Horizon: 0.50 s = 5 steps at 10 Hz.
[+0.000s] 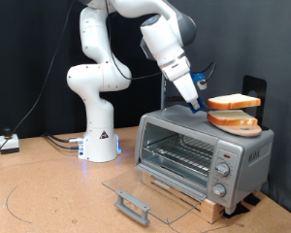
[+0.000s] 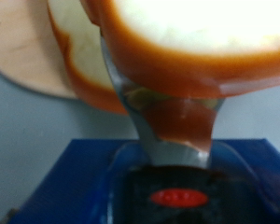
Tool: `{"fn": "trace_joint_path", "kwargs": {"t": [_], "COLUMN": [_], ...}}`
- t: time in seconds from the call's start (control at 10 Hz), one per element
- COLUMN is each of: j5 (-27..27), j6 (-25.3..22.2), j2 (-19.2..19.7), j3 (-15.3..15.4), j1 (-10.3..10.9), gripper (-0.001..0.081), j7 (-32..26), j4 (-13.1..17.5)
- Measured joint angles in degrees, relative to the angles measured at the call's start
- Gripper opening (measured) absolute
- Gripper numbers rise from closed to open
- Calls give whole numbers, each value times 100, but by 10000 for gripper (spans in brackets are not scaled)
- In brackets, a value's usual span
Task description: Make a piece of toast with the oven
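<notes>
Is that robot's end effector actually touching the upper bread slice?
Not touching. In the wrist view only the metal spatula held by the end effector lies against the orange-brown crust of the upper bread slice, with the fingers clear of it.

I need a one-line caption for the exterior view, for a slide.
Gripper lifts the piece of toast above a second slice atop the oven, door open.

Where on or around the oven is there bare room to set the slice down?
The wire rack inside the oven is bare, and so is its top at the exterior view's left, beside the wooden disc. The disc end is crowded: a second slice, the held piece of toast, and the gripper.
</notes>
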<state>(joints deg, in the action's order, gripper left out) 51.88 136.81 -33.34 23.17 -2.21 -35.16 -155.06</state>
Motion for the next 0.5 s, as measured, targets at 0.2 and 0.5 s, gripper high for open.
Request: {"fn": "trace_joint_path", "kwargs": {"t": [0.2, 0.5], "j5": [-43, -159], "j6": [-93, -539], "j2": [-143, -205], "j3": [-16, -490], "j1": [-32, -111], "gripper": [395, 395], "j7": [10, -443], "j4": [-81, -164]}}
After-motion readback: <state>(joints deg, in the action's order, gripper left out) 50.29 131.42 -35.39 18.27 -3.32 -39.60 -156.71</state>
